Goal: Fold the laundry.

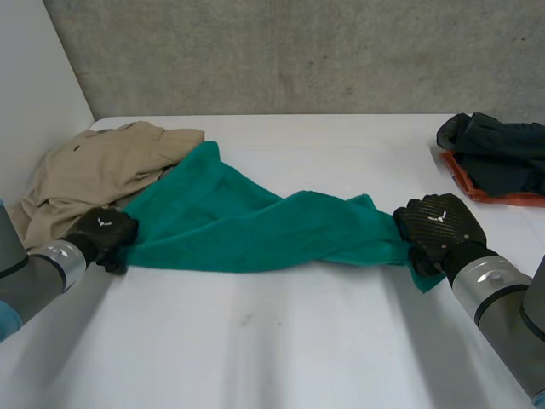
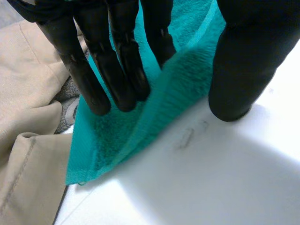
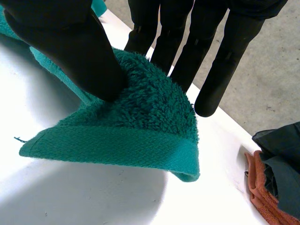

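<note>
One tan garment, maybe trousers, touches towel.

A teal terry towel lies stretched sideways, seemingly twisted mid-length.

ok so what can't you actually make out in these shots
Beige garment, head view: one side lies under the green towel; what garment it is, unclear.
Orange cloth, head view: mostly covered by the dark garment, which the picture's edge cuts off.
Green towel's pinched corner, right wrist view: partly hidden under the thumb of the right hand.
</note>
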